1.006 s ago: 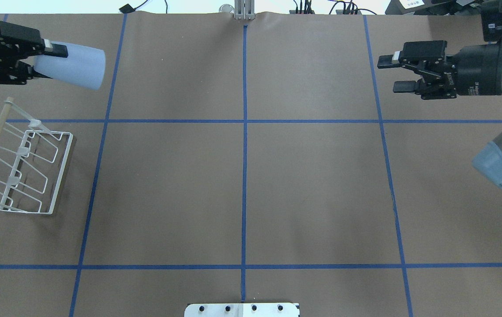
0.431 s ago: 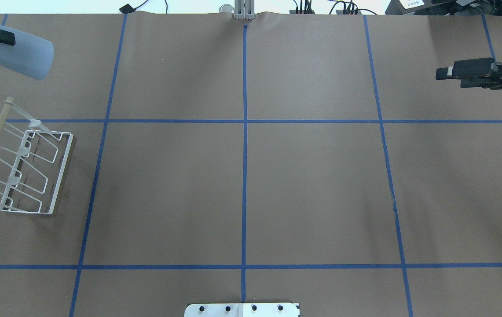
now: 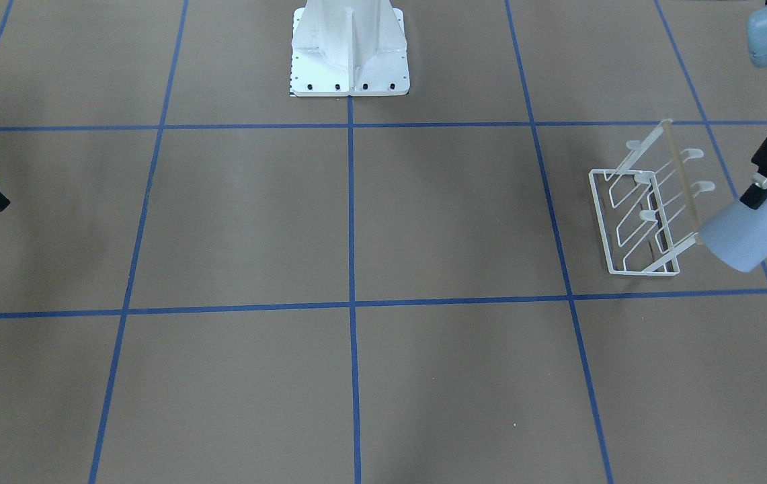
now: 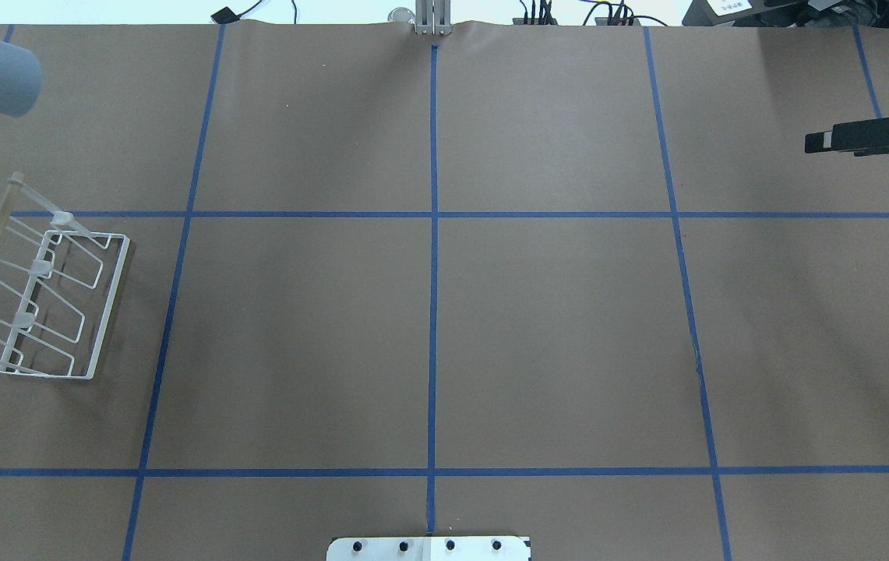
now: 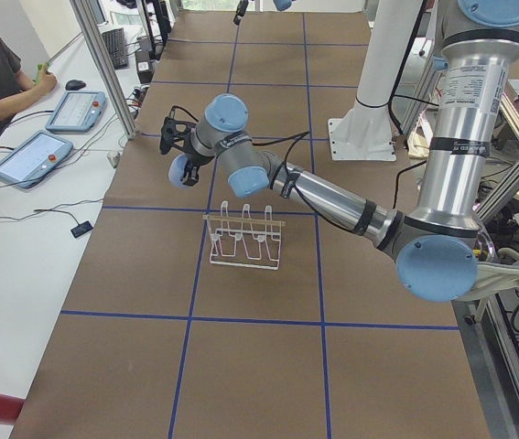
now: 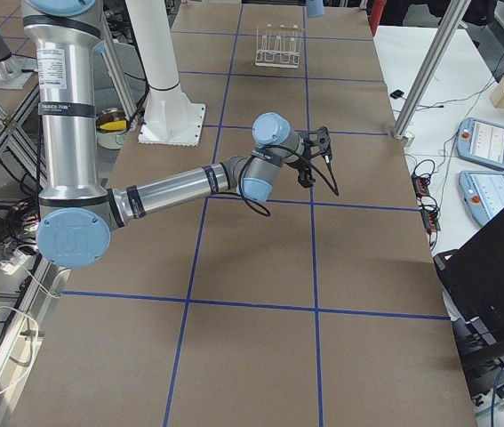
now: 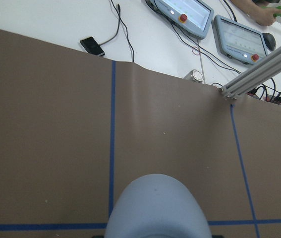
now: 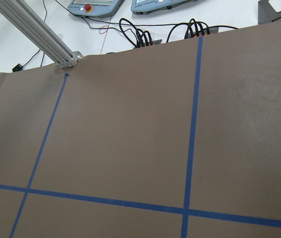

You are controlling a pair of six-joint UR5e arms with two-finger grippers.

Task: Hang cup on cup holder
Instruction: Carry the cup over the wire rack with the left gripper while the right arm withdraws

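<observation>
The brown worktop has blue tape lines that make big squares. The cup holder stands near the left edge. It is white wire with a pale wood bar on top. The cup is light blue, plain and smooth, with no handle. It hangs on its side in the air, past the far end of the cup holder, and does not touch it. The left jaws grip it by one end, and its open mouth points away from them. The right jaws hang over the other side; they are open.
</observation>
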